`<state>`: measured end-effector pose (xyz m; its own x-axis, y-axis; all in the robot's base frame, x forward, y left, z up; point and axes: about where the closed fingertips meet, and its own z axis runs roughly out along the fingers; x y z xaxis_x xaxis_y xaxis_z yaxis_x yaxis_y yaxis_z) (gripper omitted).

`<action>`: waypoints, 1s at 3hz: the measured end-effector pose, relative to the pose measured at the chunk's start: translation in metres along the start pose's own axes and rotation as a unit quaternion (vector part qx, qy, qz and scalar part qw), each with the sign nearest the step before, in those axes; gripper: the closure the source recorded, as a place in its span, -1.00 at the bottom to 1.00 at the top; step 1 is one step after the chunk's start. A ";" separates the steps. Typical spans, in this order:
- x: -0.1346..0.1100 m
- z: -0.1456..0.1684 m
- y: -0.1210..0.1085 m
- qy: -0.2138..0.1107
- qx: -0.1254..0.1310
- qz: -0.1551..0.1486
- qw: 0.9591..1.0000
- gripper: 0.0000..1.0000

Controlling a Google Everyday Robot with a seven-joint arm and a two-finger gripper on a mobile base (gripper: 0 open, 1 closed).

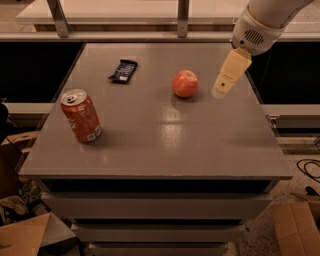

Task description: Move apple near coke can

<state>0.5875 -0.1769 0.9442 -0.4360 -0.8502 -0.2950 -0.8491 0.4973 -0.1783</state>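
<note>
The red-orange apple (185, 83) sits on the grey table (165, 145), right of centre toward the back. The red coke can (80, 116) with a silver top stands near the table's left edge, well apart from the apple. My gripper (229, 74) hangs from the white arm at the upper right, above the table and just to the right of the apple, not touching it. It holds nothing that I can see.
A flat dark snack wrapper (123, 70) lies at the back left of the table. A railing (180, 15) runs behind the table. Cardboard boxes (296, 227) and clutter lie on the floor at both lower corners. A cable (307, 170) lies at the right.
</note>
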 end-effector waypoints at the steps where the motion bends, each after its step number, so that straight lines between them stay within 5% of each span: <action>1: -0.024 0.024 -0.021 0.006 -0.007 0.068 0.998 -1.00; 2: -0.050 0.054 -0.031 0.022 -0.023 0.151 0.988 -1.00; 3: -0.053 0.058 -0.033 0.021 -0.021 0.195 0.980 -1.00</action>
<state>0.6564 -0.1381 0.9116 -0.7406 -0.6039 -0.2948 -0.6271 0.7787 -0.0198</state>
